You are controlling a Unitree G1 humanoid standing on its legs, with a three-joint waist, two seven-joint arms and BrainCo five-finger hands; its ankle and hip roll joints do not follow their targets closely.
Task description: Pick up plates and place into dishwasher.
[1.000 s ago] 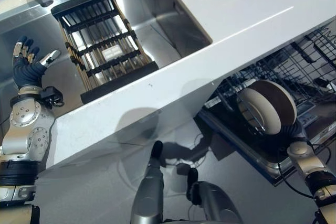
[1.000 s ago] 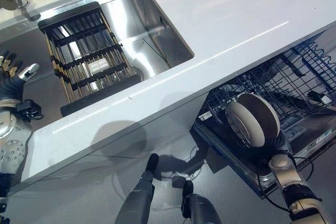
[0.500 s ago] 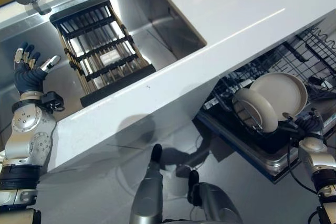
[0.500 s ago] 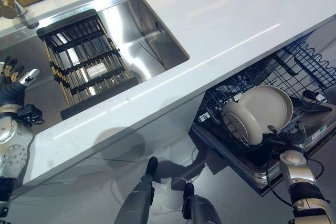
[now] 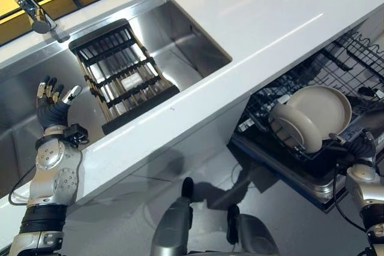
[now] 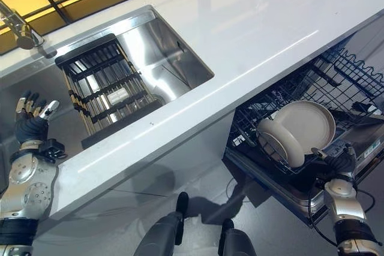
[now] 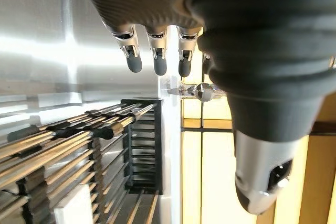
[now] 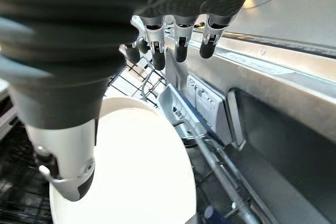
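Note:
Two cream plates stand in the dishwasher's lower rack (image 5: 354, 64). The front plate (image 5: 297, 129) stands on edge, and the back plate (image 5: 324, 107) leans away behind it. My right hand (image 5: 360, 148) hovers just below and right of them, open, its fingers (image 8: 178, 45) straight over the rack. A plate (image 8: 131, 171) lies close under its thumb without being gripped. My left hand (image 5: 53, 109) is raised over the sink, open and holding nothing, with straight fingers (image 7: 157, 51).
A black dish rack (image 5: 123, 76) sits in the steel sink (image 5: 192, 34), with a tap (image 5: 36, 19) behind it. The white counter (image 5: 270, 10) overhangs the pulled-out dishwasher rack. The dishwasher door (image 8: 273, 129) lies below my right hand.
The back plate was upright beside my right hand and now leans back in the rack. My right hand has drawn back. The camera has shifted too.

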